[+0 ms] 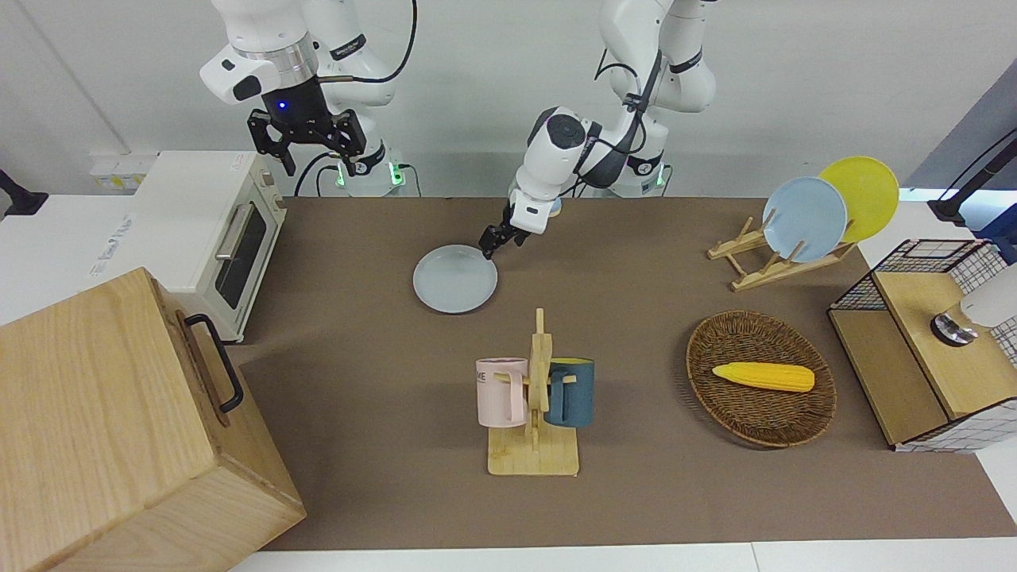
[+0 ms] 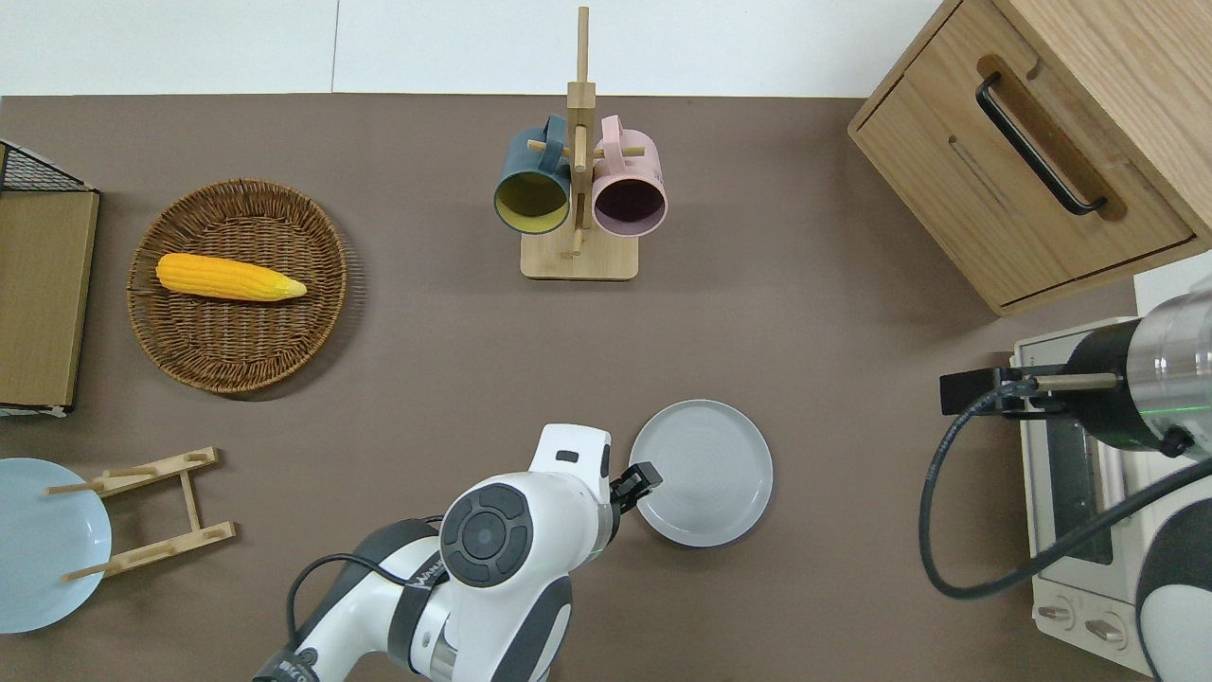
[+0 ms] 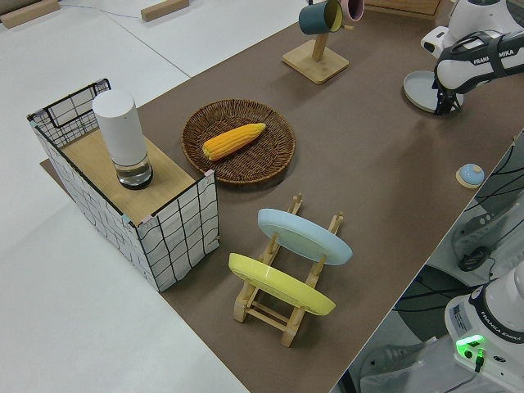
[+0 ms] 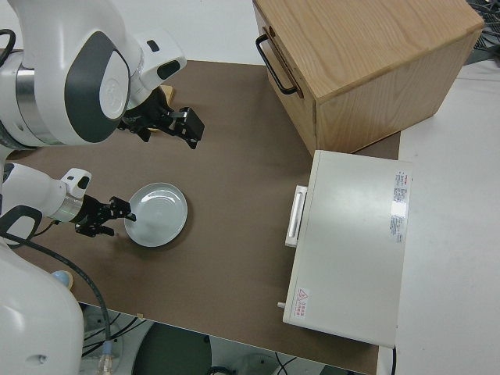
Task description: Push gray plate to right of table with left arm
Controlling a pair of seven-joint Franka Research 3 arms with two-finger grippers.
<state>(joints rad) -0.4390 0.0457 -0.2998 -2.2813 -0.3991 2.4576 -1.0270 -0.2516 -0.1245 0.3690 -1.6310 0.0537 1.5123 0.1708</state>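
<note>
- Small round pale gray plate (image 2: 702,472) flat on the dull brown tabletop (image 2: 805,313), nearer to the robots than the wooden mug rack (image 2: 579,189), roughly mid-table.
- Left arm's small black two-finger gripper (image 2: 642,477) down low, fingertips hovering above the plate's rim on the side toward the left arm's end: seemingly set there to shove the plate toward the right arm's end, not to lift it.
- Fingers spread nearly fully open, nothing clamped between them as far as visible.
- Right arm's black gripper (image 1: 306,137) parked, fingers spread apart, holding nothing.
- Readable writing: "FRANKA EMIKA" on the arm's white link in the left side view; "ME" on the pink mug (image 1: 500,391); oven labels too small to read.
</note>
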